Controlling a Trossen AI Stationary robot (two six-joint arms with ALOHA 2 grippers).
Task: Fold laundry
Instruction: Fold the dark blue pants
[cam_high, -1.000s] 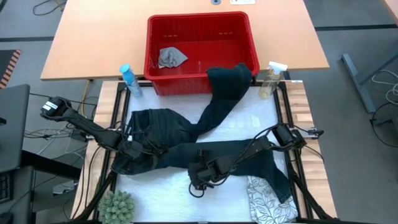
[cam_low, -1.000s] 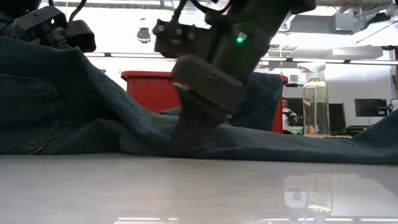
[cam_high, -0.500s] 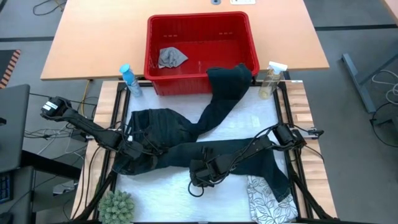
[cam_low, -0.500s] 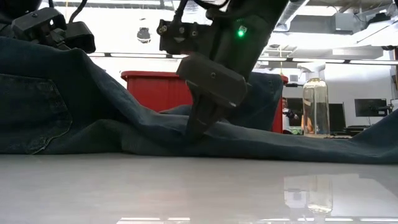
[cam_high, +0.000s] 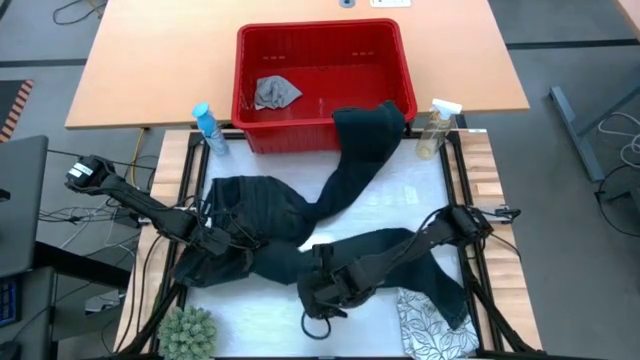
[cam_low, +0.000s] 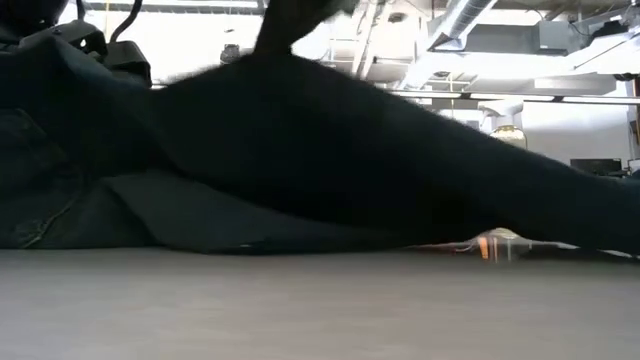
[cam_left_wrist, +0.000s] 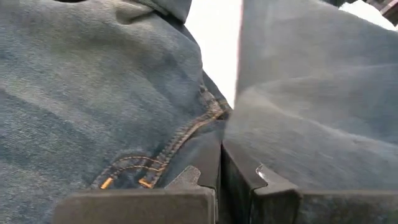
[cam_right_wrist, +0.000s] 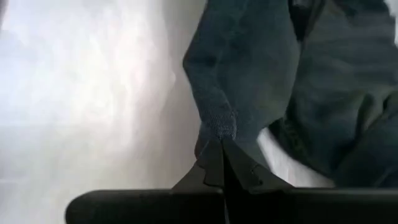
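Seen from above, a white-covered tabletop (cam_high: 240, 305) holds dark denim jeans (cam_high: 262, 205) sprawled across its middle, the waist bunched toward nine o'clock, one leg running up toward one o'clock and draping over the front rim of a red plastic basket (cam_high: 322, 45) that sits at twelve o'clock, the other leg trailing toward five o'clock. The right pincer (cam_high: 318, 288) sits near six o'clock at the lower edge of the jeans, its fingers clenched on a fold of that denim; the right wrist view shows the two dark fingertips (cam_right_wrist: 214, 163) pressed together with a hemmed corner of the jeans (cam_right_wrist: 249, 81) pinched between them above the white surface. The left pincer (cam_high: 212, 240) lies at about eight o'clock on the bunched waist, also clenched on the jeans; its wrist view shows the fingers (cam_left_wrist: 186, 180) closed together with denim with orange stitching (cam_left_wrist: 155, 149) right at their tips. In the level view the lifted jeans (cam_low: 330, 150) fill most of the frame as a dark mound. A small grey cloth (cam_high: 274, 92) lies inside the basket. A white cloth with grey leaf print (cam_high: 432, 322) rests at five o'clock, just beside the lower leg. A blue bottle (cam_high: 208, 128) and a clear spray bottle (cam_high: 436, 128) flank the basket, and a green plant (cam_high: 188, 332) sits at seven o'clock
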